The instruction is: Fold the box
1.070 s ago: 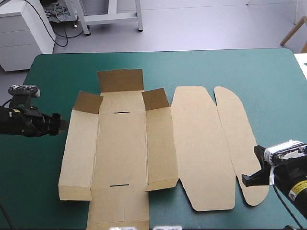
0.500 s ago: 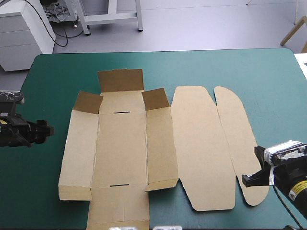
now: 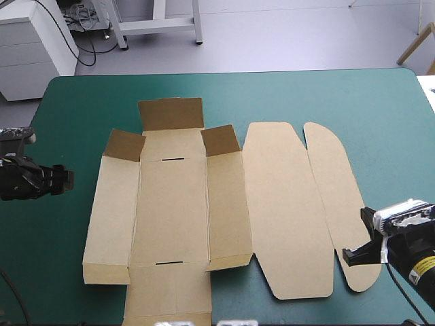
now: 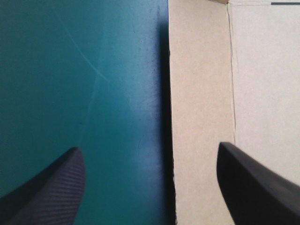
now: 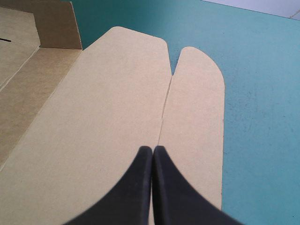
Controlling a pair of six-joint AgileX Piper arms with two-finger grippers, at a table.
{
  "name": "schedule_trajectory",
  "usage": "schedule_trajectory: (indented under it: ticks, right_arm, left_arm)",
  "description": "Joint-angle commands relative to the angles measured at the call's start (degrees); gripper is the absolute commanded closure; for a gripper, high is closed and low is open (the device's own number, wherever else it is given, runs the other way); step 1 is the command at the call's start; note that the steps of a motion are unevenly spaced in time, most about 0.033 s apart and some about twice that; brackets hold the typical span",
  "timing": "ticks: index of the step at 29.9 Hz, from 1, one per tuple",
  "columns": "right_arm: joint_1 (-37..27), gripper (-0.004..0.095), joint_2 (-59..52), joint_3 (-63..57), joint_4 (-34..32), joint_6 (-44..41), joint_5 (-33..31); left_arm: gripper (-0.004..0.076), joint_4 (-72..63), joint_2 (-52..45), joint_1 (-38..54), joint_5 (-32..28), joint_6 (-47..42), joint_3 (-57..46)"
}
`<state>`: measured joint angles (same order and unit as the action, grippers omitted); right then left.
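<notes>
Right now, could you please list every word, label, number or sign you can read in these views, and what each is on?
Readable text: none.
The box: plain brown board, no print in any view.
The teal-green cover: no markings.
A yellow sticker on the right arm: too small to read.

- The box [image 3: 173, 204] runs out of the high view at its near end, so its nearest flap is cut off.
- In the left wrist view the teal-green cover, one side panel and a strip of the box's middle panel show ahead of the left gripper [image 4: 147, 147].
- The right gripper [image 5: 153, 149], black fingers pressed together, hides the near end of the crease between the two rounded panels.
- Whether those fingertips touch the board cannot be told.
- In the high view the left gripper's fingers are too dark to tell apart.
</notes>
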<state>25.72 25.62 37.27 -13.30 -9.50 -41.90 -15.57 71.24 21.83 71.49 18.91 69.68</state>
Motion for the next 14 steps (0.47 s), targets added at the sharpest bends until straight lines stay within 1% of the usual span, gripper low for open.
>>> schedule_trajectory:
  ticks: [1, 5, 10, 14]
  right_arm:
    - [-0.4, 0.0927, 0.47, 1.58, -1.13, 1.0, 3.29]
    - [-0.4, 0.0927, 0.47, 1.58, -1.13, 1.01, 2.9]
    - [-0.4, 0.0927, 0.47, 1.58, -1.13, 1.01, 3.01]
    - [-0.4, 0.0927, 0.47, 1.58, -1.13, 1.01, 3.01]
  left_arm:
    - [0.0176, -8.83, 2.87, 4.03, 2.76, 4.58, -0.31]
    - [0.0176, -12.39, 6.42, 6.19, 2.76, 8.4, -5.16]
    - [0.0176, -15.52, 9.39, 6.19, 2.13, 12.71, -12.71]
    - [0.0176, -20.2, 11.27, 6.19, 2.04, 16.31, -16.13]
